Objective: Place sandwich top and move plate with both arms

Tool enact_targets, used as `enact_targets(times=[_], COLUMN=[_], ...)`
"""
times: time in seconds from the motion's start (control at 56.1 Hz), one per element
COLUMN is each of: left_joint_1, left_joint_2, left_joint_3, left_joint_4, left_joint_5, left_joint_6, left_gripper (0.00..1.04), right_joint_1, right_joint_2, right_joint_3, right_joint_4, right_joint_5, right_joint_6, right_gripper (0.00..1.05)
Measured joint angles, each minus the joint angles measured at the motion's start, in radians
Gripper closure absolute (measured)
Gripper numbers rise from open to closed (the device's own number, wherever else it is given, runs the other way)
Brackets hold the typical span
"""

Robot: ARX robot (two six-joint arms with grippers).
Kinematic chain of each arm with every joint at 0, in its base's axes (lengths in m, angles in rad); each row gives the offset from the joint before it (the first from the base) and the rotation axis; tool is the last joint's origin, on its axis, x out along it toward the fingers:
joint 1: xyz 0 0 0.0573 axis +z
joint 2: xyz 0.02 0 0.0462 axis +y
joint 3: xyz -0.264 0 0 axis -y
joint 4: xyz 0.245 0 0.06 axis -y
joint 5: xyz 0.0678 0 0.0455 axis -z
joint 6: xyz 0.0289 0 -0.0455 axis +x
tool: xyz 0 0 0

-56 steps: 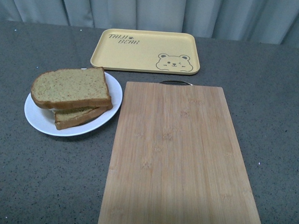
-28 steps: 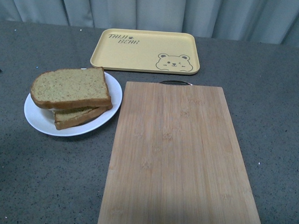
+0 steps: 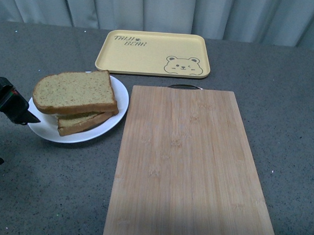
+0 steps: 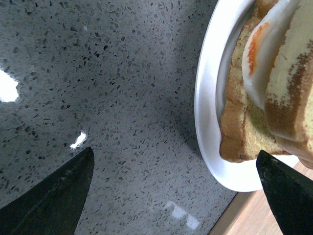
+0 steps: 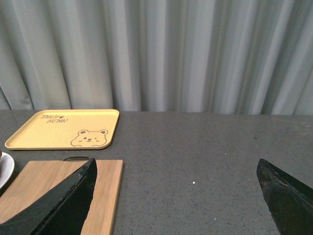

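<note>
Sandwich top (image 3: 75, 91) already sits on the egg slice (image 3: 79, 121) on the plate (image 3: 43, 128). The left fingers (image 4: 54, 196), absent a moment ago, have arrived spread and empty, with the plate's rim between them. The right fingers (image 5: 54, 205) gape too, well away. Moving the plate looks next.

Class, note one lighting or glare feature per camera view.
Front view: soft even light, faint shadow under the plate. Left wrist view: glare patches on the countertop; left end effector fingers dark silhouettes. Right wrist view: curtain evenly lit, right end effector fingers dark.
</note>
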Motion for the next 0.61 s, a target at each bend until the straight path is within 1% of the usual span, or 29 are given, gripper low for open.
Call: enact_targets(times=[0.41,0.446,0.607], left_joint_1=[-0.013,-0.013,-0.013], left_joint_2=[0.138,0.147,0.185], left_joint_3=[0.152,0.167,0.221], left_joint_4=[-0.066,-0.081,-0.122], left_joint_5=[0.014,0.016,0.025], left_joint_6=[-0.071,-0.073,-0.097], left_gripper=[0.07,0.10,0.35], right_joint_1=[0.000,0.000,0.000], right_joint_2=[0.000,0.000,0.000], right_joint_3=[0.000,0.000,0.000], right_joint_4=[0.000,0.000,0.000], right_joint_5=[0.000,0.000,0.000], right_joint_6=[0.000,0.000,0.000], right_gripper=[0.09,0.09,0.09])
